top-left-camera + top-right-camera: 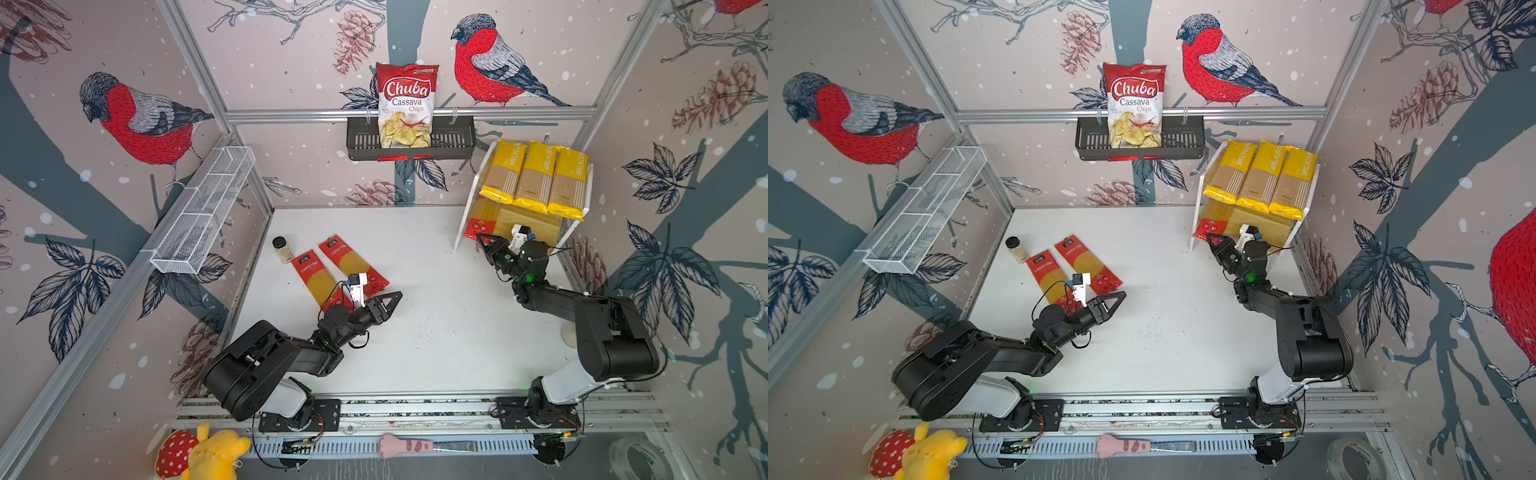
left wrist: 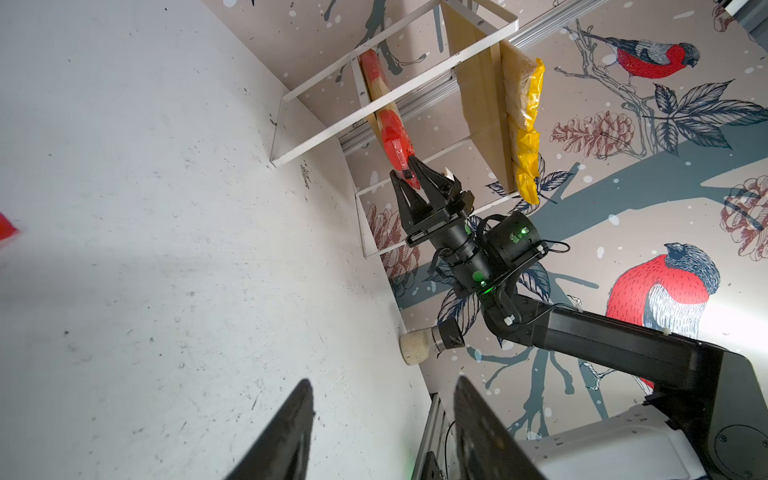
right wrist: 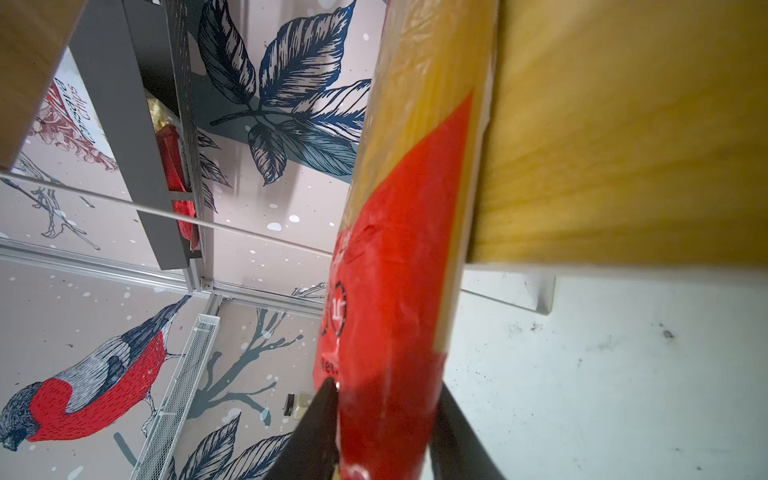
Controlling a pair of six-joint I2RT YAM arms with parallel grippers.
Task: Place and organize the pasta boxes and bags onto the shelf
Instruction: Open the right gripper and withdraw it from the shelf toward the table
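Yellow PASTATIME packets, three of them, lie side by side on the upper tier of the shelf, which stands at the back right of the white table. On the lower tier we see one red-ended packet close to the shelf's left side panel, its red end jutting past the front edge of the board. The right gripper is at that end. In the right wrist view its two fingers flank the packet, one on each side and both at its surface, but we cannot tell whether they pinch it or merely bracket it. A second red-ended packet and a third red-ended packet lie flat on the table left of centre, side by side and slanted, with a small black-lidded jar just beside the second. The left gripper hovers just past their near ends, over bare table. Its jaws are parted with nothing between them, as the left wrist view shows.
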